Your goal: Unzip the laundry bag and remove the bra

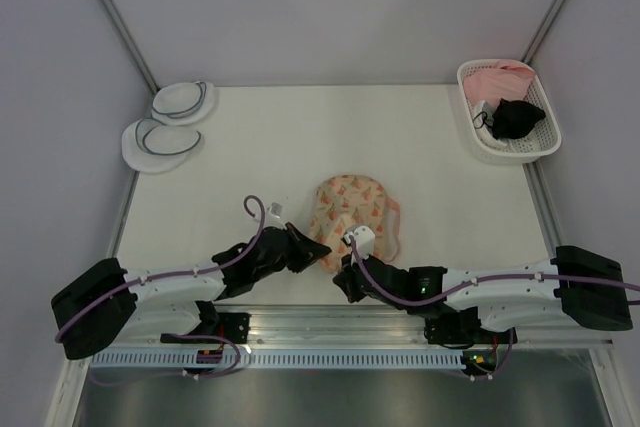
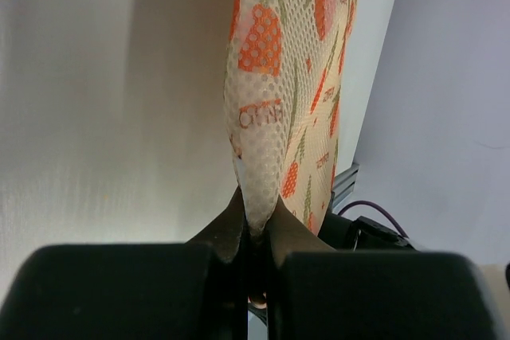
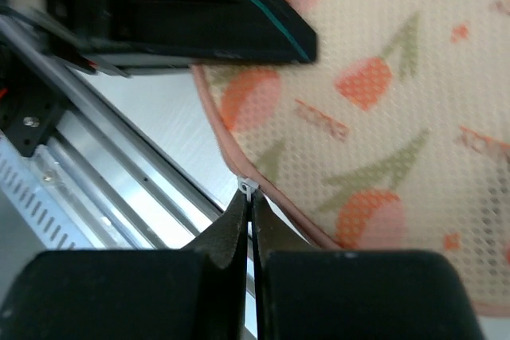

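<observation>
A cream, two-lobed padded mesh laundry bag with an orange-pink floral print [image 1: 350, 207] lies on the white worktop [image 1: 400, 142], towards the near edge and roughly midway between the two arms. The left end effector [image 2: 255, 220] is closed tight on the bag's near left edge. Its black fingers [image 2: 227, 232] pinch a fold of the mesh, which rises from between them in the left wrist view. The right end effector [image 3: 249, 197] is also shut, with its tips meeting on the small silver metal zip pull [image 3: 248, 186] that sits against the bag's pink fabric trim [image 3: 211, 117]. The two end effectors are close together at the bag's near side.

At the far left of the worktop lie two plain white round pouches with dark zip lines [image 1: 185, 99] [image 1: 158, 139], just beside each other. At the far right stands a white plastic lattice basket [image 1: 468, 97], holding a pink garment [image 1: 500, 77] and a black garment [image 1: 515, 119] (both crumpled).
</observation>
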`<action>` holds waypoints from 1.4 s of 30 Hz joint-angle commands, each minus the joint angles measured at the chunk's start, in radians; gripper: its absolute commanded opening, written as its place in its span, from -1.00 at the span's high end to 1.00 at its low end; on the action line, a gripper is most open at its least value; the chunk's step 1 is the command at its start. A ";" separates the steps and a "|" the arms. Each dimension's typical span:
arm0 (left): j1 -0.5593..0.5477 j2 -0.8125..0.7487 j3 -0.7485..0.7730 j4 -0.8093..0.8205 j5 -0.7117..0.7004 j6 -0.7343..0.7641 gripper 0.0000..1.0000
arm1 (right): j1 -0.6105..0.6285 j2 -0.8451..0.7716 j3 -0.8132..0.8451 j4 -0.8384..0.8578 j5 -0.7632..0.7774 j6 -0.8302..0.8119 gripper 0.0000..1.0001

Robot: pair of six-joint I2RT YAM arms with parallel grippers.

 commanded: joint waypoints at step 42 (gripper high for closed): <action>0.133 -0.144 0.044 -0.278 -0.001 0.177 -0.84 | -0.010 0.009 0.053 -0.125 0.183 0.118 0.99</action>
